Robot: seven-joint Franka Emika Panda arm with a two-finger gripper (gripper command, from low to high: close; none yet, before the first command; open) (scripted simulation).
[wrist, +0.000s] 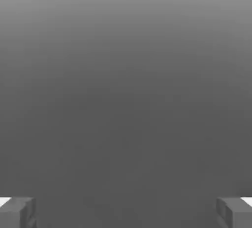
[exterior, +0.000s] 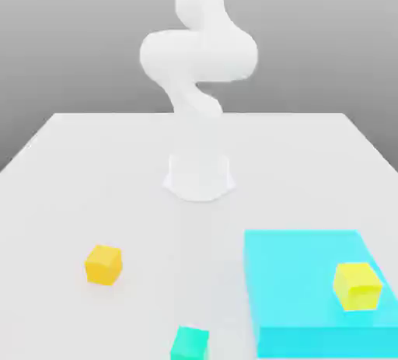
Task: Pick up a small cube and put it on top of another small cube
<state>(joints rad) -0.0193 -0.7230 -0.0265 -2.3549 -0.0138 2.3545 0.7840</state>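
Gaping wide, the dark grey two-fingered claw (wrist: 126, 213) is released, nothing between its fingertips. Task at its very start, I judge: no cube lifted, none stacked. Left to do: approach, grasp, lift, carry, set on a second cube, let go.

Small golden orange-yellow cube, plain and matte (exterior: 103, 265): well apart from the claw and lower than it, resting on the smooth white table (exterior: 155, 218). Faces flat, edges crisp, top a shade lighter than the sides; sits level, turned a little askew, so the grip probably wants a matching twist.

Also below the claw and well clear of it: a small teal-green cube (exterior: 189, 344), and a small lemon-yellow cube (exterior: 357, 286) on a broad cyan slab (exterior: 299, 273) (which of the two is to be the base, I cannot tell).
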